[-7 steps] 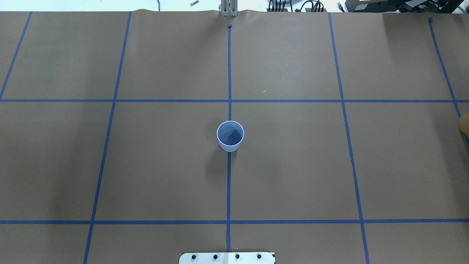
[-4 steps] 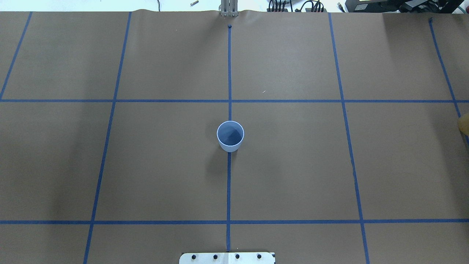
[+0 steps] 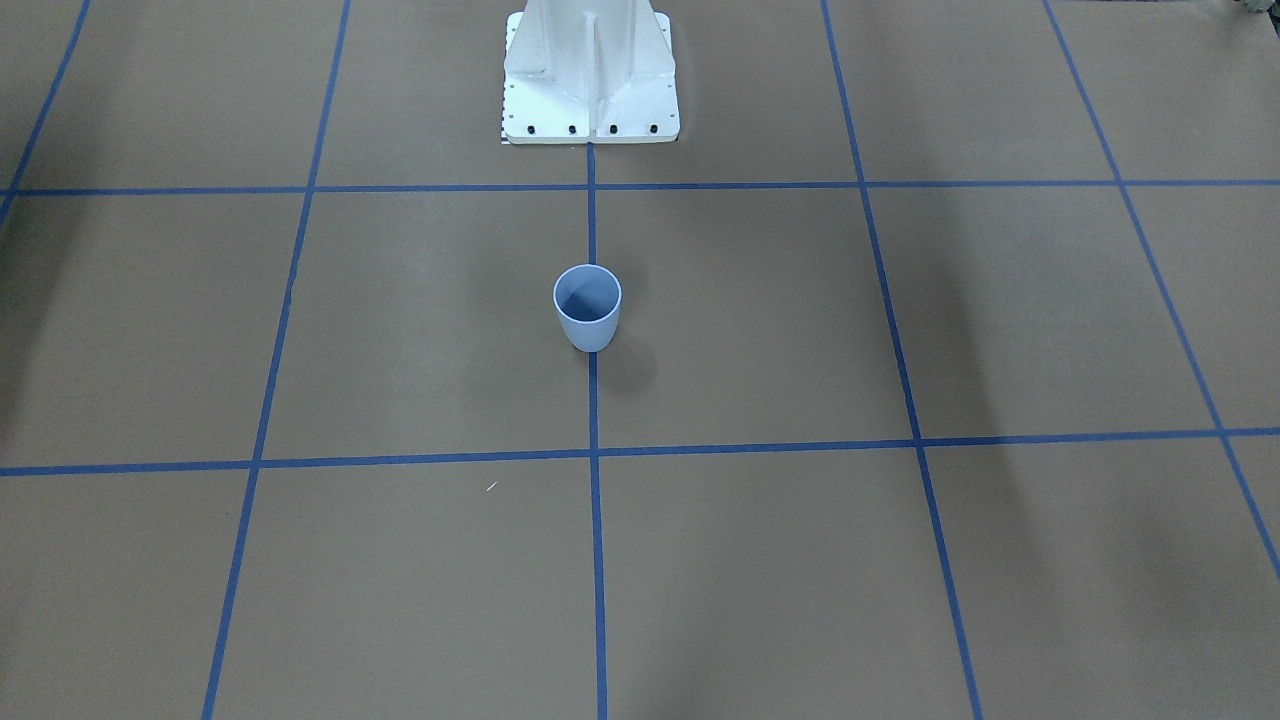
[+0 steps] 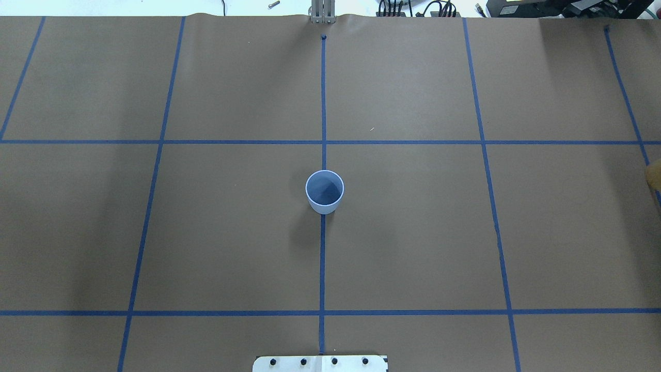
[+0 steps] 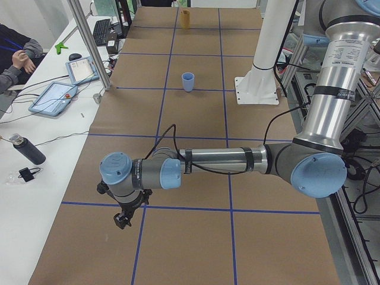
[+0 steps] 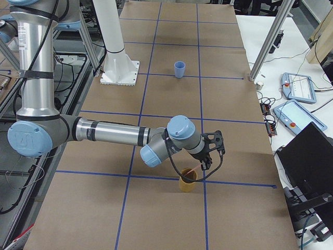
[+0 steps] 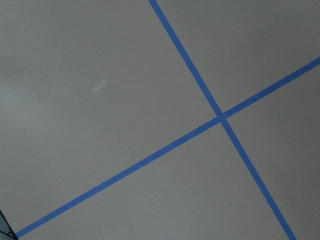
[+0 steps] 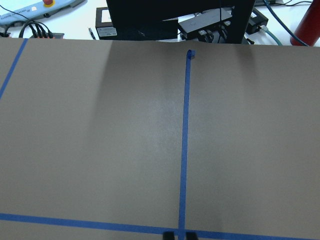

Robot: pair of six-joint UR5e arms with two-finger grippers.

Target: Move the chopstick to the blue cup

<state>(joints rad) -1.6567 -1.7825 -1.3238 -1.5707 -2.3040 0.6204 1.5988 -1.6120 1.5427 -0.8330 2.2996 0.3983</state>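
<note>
front camera: the blue cup (image 3: 587,305) stands upright on the centre tape line (image 3: 596,520), mouth open and nothing in it. no arm is anywhere near it.

overhead: the blue cup sits mid-table. only a sliver of the yellow cup (image 4: 655,173) shows at the right edge, and i see no chopstick here.

left-end camera: my left gripper (image 5: 123,217) hangs high over the paper (image 5: 190,249) at the near end, well apart from the blue cup. i cannot tell whether its jaws are wide or narrow.

right-end camera: the right gripper (image 6: 207,159) hovers well above the yellow cup's rim. a thin pale pink line, which i take for the chopstick (image 6: 193,170), leans out of that cup. its long axis is tilted, upper end pointing toward the gripper. it is too small to say whether the fingers have it, so i cannot tell how the jaws stand.

wrist cameras: only paper, tape and some desk gear, so no help.

risks as i judge them: a pinch on so thin a leaning stick can slip off, or drag the light yellow cup over. held off-centre, the stick could swing, come down aslant, and miss the blue cup's mouth or knock it over.
</note>
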